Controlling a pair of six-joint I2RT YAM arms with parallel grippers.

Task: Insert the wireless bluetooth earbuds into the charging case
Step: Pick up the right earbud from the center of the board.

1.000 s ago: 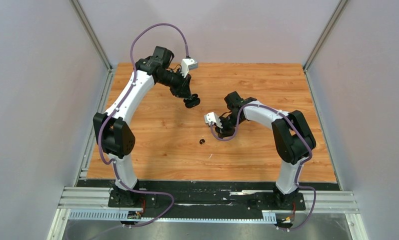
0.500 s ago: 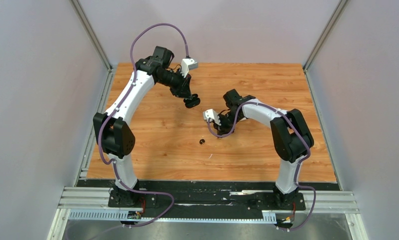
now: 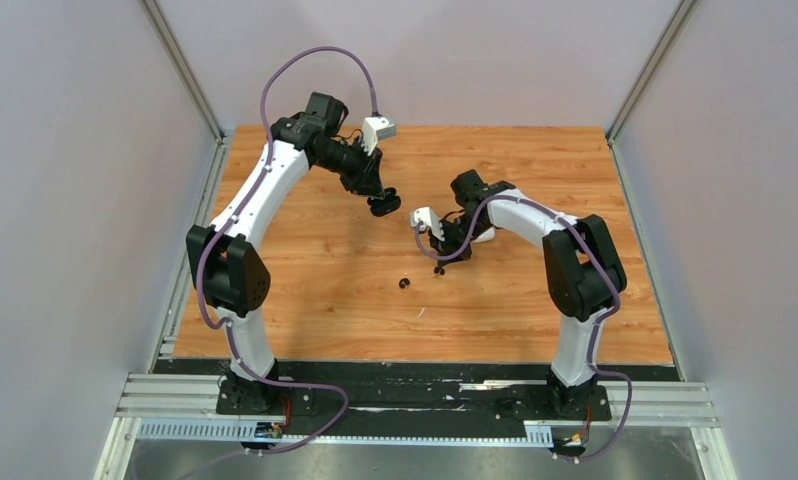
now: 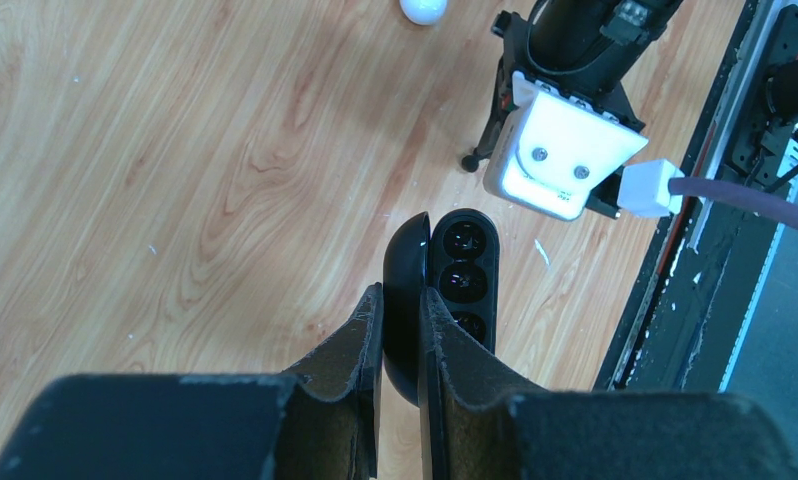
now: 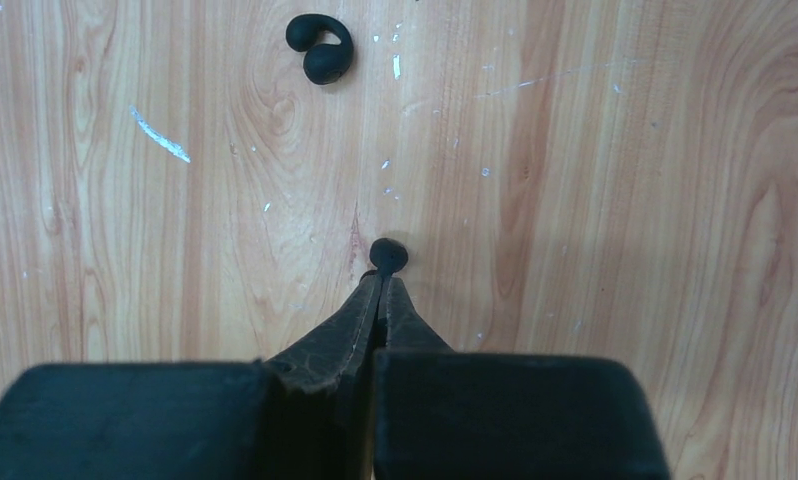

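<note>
My left gripper (image 4: 400, 300) is shut on the lid of an open black charging case (image 4: 462, 270), held above the table at the far centre in the top view (image 3: 385, 205). Its dark earbud sockets face the left wrist camera. My right gripper (image 5: 383, 280) is shut but empty, and a small black earbud (image 5: 388, 256) lies on the table just past the fingertips. The gripper hovers near the table, right of the case and slightly nearer (image 3: 441, 262). That earbud also shows in the left wrist view (image 4: 469, 160). A second black earbud (image 5: 320, 48) lies loose on the wood (image 3: 404, 284).
A white rounded object (image 4: 423, 8) lies on the wood beyond the right gripper, cut off by the frame edge. The wooden table (image 3: 305, 300) is walled by grey panels on the left, right and back. A black rail runs along its near edge.
My right gripper has moved away from the near edge, towards the held case, without the black earbud. The left arm and the case have not moved.
</note>
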